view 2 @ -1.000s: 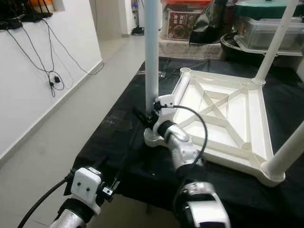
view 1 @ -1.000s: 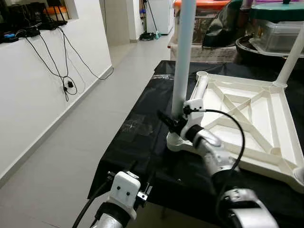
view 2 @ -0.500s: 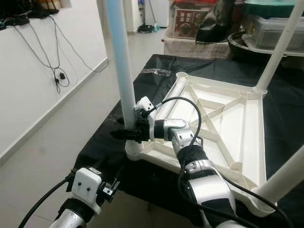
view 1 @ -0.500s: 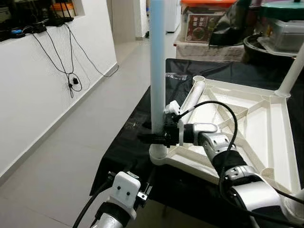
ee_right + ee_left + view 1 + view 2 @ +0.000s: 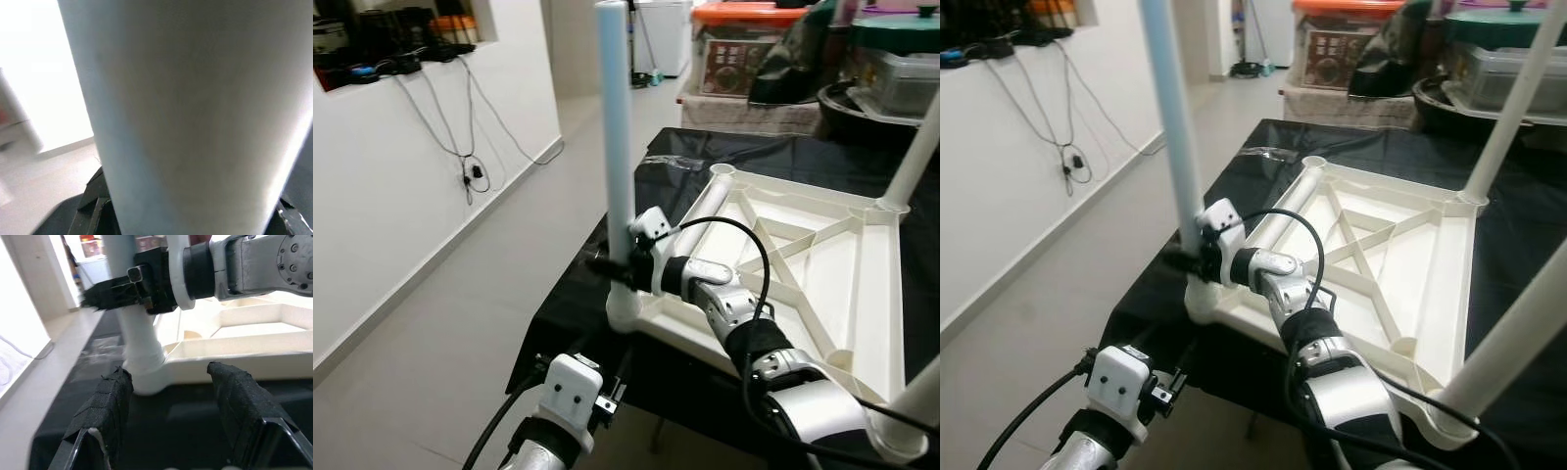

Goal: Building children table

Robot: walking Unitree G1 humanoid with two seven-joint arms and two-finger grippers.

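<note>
A white plastic table top lies upside down on a black-covered table. A pale white leg stands upright in its near-left corner socket. My right gripper is shut on this leg just above the socket, fingers level; in the left wrist view its black fingers clamp the leg. In the right wrist view the leg is pressed close. Two more legs stand at the far right and near right corners. My left gripper is open just above the table top at its near edge, facing the socket.
The far-left corner socket is open at the top. Storage boxes and pots crowd the back of the table. A white wall with dangling cables runs along the left, with tiled floor between it and the table.
The camera has shifted, so the table sits differently in view. My right gripper's fingers have swung from slanted to level across the leg's base. The left gripper has not moved.
</note>
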